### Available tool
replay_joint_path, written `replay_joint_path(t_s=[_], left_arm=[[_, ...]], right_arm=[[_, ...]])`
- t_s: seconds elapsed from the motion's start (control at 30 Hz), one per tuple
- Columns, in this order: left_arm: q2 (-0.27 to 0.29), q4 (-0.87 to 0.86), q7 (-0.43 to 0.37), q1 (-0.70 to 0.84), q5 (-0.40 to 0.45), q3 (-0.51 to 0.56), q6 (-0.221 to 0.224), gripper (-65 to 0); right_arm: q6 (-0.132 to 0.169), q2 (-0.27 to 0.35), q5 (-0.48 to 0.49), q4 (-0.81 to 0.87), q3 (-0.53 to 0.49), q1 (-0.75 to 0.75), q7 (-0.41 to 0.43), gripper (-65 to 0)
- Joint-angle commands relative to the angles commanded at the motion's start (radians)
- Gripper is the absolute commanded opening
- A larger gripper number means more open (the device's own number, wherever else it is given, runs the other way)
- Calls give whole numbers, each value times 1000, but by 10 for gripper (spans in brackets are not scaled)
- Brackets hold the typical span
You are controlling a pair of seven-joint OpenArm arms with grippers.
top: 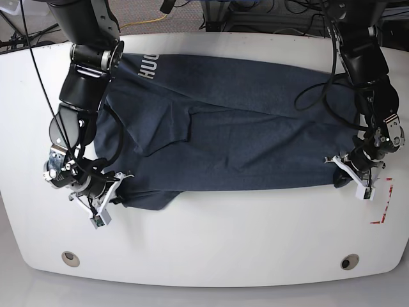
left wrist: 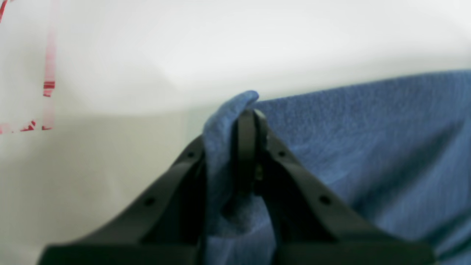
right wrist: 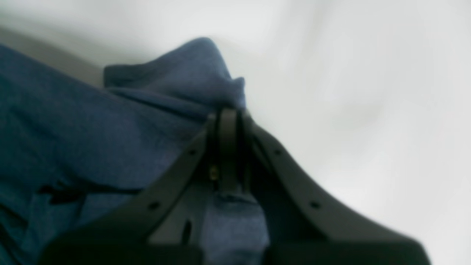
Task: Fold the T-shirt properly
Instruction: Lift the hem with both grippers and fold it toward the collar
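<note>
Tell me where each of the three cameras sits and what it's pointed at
Left wrist: behind the left claw, shut on the T-shirt, table beyond.
Right wrist: behind the right claw, shut on the same shirt.
Base: overhead, facing down at table, spread shirt, both arms.
Shared: each wrist's pinched shirt edge appears in the base view.

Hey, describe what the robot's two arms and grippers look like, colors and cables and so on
Both arms are black, built from rounded segments, with loose black cables looping alongside. Each wrist carries white bracket parts. The left gripper and right gripper have matte black fingers tapering toward the tips, with small round holes along them.
</note>
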Motion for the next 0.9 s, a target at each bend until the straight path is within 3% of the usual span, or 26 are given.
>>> replay_joint_path(t_s=[0.17, 0.27, 0.4, 0.57, 0.9], left_arm=[[0, 112, 49, 83, 0, -51, -20, -650], [0, 175, 100, 126, 2, -61, -66, -650], [0, 242, 118, 195, 5, -63, -112, -650], [0, 330, 118, 281, 5, -87, -117, -650], [-35, 374, 118, 397, 3, -89, -117, -650]], right_arm=[[0, -3, 0, 209, 2, -87, -129, -650], [0, -5, 2, 331, 2, -157, -183, -650], [0, -28, 2, 466, 2, -253, -216, -650], [0, -66, 8, 572, 51, -362, -256, -650], [0, -94, 259, 578, 224, -571, -292, -650]])
